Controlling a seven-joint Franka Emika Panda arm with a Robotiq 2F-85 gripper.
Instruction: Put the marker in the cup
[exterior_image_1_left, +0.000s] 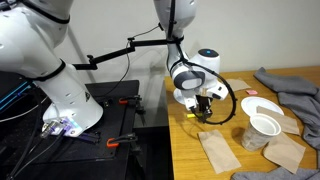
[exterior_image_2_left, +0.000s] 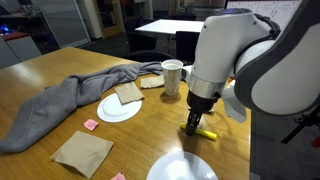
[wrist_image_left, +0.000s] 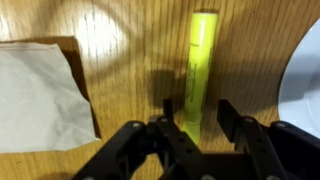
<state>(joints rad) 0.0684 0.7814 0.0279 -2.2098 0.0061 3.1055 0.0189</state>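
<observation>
At wrist-view centre, marker (wrist_image_left: 200, 70) between open jaws, exterior view adds cloth (exterior_image_2_left: 60, 108)

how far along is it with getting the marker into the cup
Done: the gripper is down at the marker, fingers either side of its end. In hand: the grasp; the marker lies on the table, pinch unclear. Left: lifting it, carrying it to the cup, dropping it in.

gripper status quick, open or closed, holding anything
Gripper: open, fingers on either side of the marker at its near end. The marker lies flat on the table, not gripped yet.
</observation>
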